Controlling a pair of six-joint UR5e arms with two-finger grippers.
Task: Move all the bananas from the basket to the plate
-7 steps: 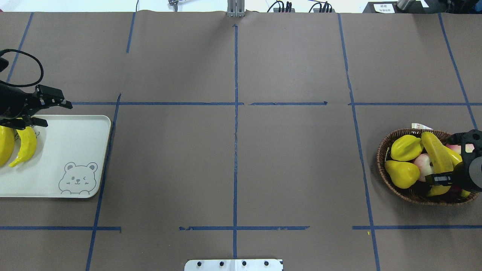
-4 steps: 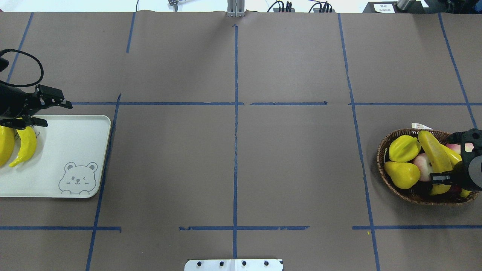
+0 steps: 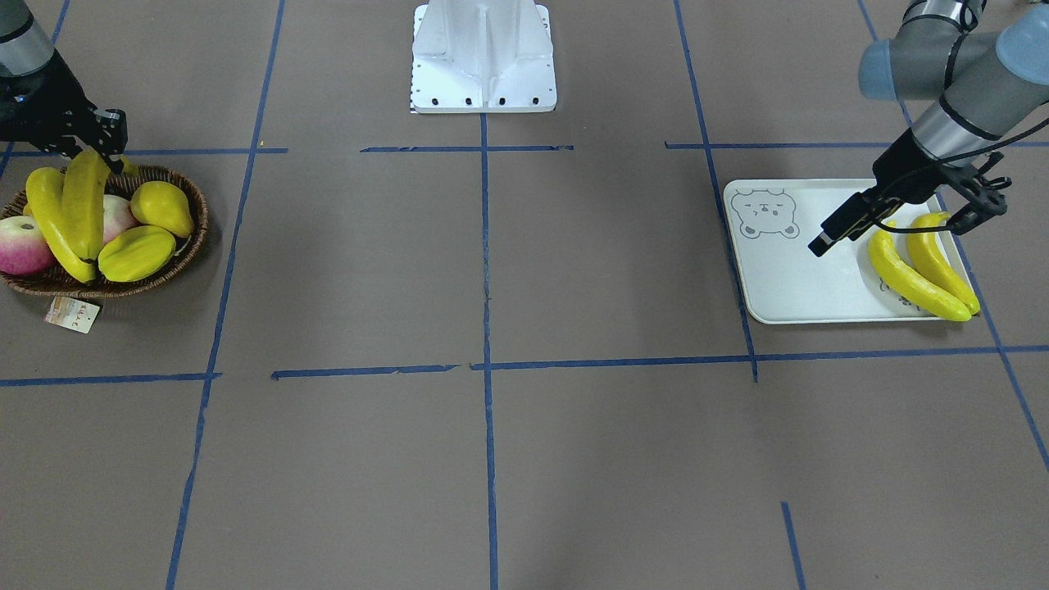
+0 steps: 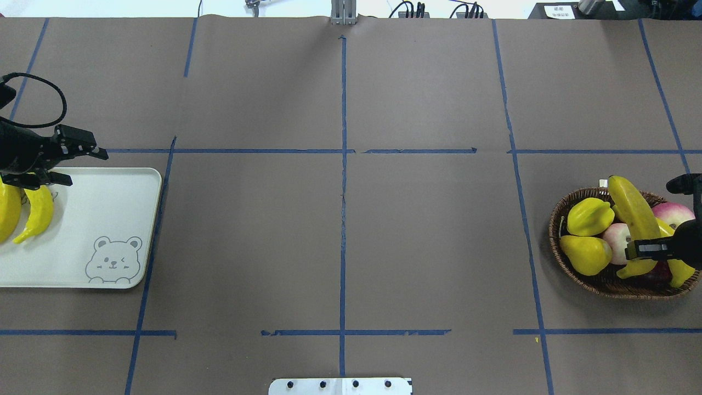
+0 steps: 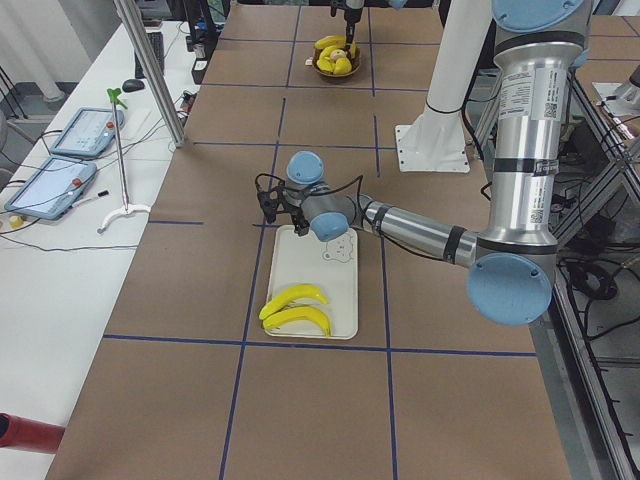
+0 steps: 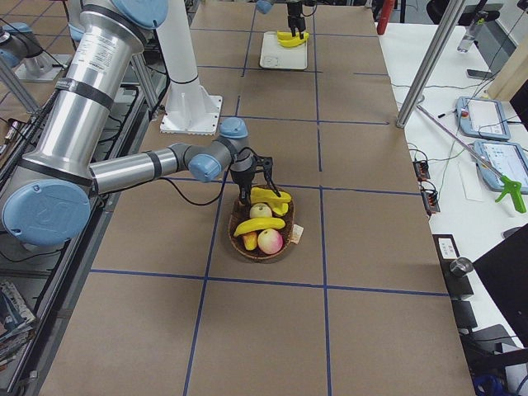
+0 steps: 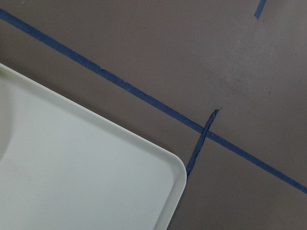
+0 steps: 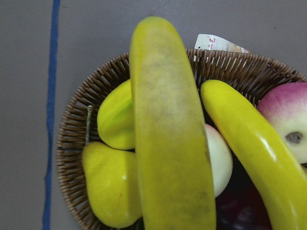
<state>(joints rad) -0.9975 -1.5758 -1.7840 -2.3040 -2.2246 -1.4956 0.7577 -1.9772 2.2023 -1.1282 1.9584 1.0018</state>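
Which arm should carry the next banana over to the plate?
Right. The right gripper is shut on a banana over the basket; the left gripper is open at the plate, across the table.

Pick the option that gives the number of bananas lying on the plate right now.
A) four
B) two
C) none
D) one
B: two bananas lie side by side on the plate, while the other two are over at the basket, one of them gripped by the right hand.
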